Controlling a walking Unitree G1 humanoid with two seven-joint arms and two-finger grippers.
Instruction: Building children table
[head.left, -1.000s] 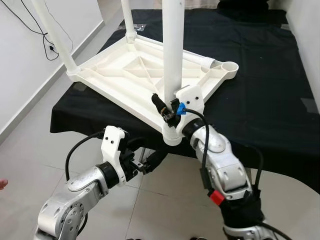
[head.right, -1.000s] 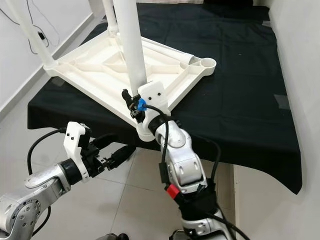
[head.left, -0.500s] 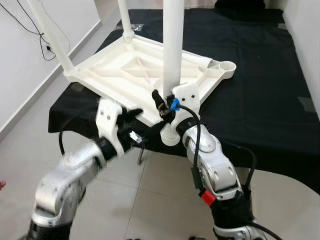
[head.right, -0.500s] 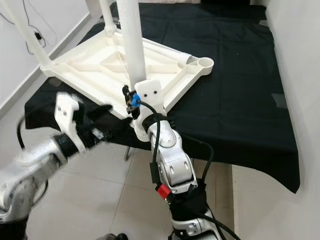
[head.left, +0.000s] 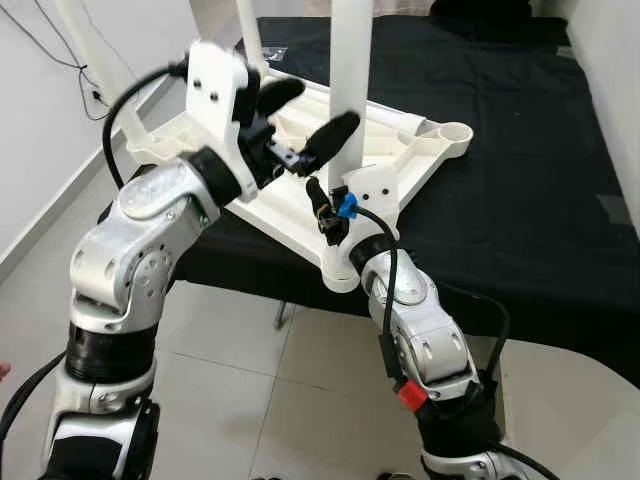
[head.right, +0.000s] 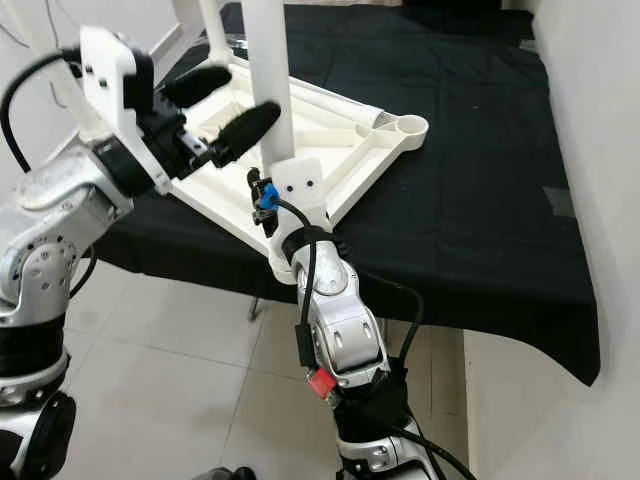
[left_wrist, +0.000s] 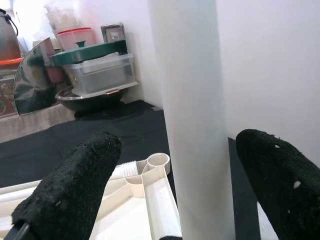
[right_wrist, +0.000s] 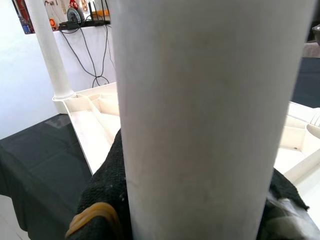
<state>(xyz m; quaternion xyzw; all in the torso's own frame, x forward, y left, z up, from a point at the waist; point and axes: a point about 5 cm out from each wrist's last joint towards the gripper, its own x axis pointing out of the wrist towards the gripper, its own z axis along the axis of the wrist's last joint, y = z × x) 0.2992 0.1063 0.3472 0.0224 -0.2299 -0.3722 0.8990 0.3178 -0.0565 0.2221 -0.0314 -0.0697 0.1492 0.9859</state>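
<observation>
Since the earlier frames the left gripper (head.left: 300, 125) had risen from below the counter edge to well above the table top; its fingers (left_wrist: 70, 195) stood spread wide, one either side of the near leg (head.left: 347, 95) and clear of it.

Far left: pale wall with a dark cable (head.left: 40, 45) hanging against it, pale tiled floor (head.left: 250, 400) below. Two more white legs (head.left: 95, 60) stood upright from the far-left corners of the overturned white children's table (head.left: 250, 150), ribbed underside up.

Centre: table lay on a counter draped in black cloth (head.left: 520, 180), its near corner overhanging the front edge. Near leg stood upright in that corner's socket. Right gripper (head.left: 328, 212) sat low on this leg, just above the socket, fingers (right_wrist: 107, 185) clenched around it; wrist view showed black pads pressed to the white tube on both sides.

Right: fourth corner socket (head.left: 458, 132) open, a long white tube (head.left: 412, 122) lying beside it. Black cloth ran on to the right-hand wall. Left wrist view showed stacked plastic containers (left_wrist: 97, 70) and a dark bowl (left_wrist: 95, 97) at the counter's far end, white wall behind.
</observation>
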